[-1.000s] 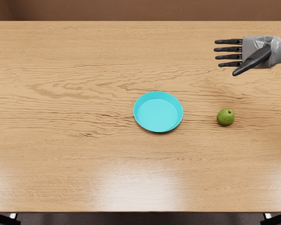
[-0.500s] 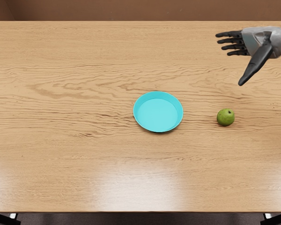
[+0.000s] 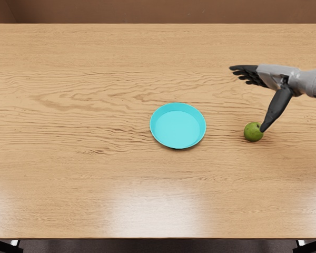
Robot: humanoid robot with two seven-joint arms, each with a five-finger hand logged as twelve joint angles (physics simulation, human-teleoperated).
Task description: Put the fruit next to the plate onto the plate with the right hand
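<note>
One small green fruit (image 3: 251, 133), round with a dull, faintly speckled skin, sits on the worktop (image 3: 95, 79) to the right of the plate (image 3: 154, 126), apart from it and not on it. It lies where it lay a second ago. The plate is a shallow turquoise disc with a smooth, raised rim, and it too has not shifted. What has changed is the right hand (image 3: 271, 76). A second ago it hovered high near the far right edge with its fingers pointing left, and half a second ago it had tipped its thumb downward. Now it has come down and toward the fruit. Its dark fingers (image 3: 242, 69) are spread and stretched out flat to the left, holding nothing, while the long dark thumb (image 3: 276, 105) slants down so that its tip meets the fruit's upper right edge. Whether the tip truly presses the skin cannot be told. The palm and wrist are pale grey, hard-shelled segments, and the arm enters from the right edge. The worktop is light wood with wavy grain and a soft glossy sheen along its near side.
</note>
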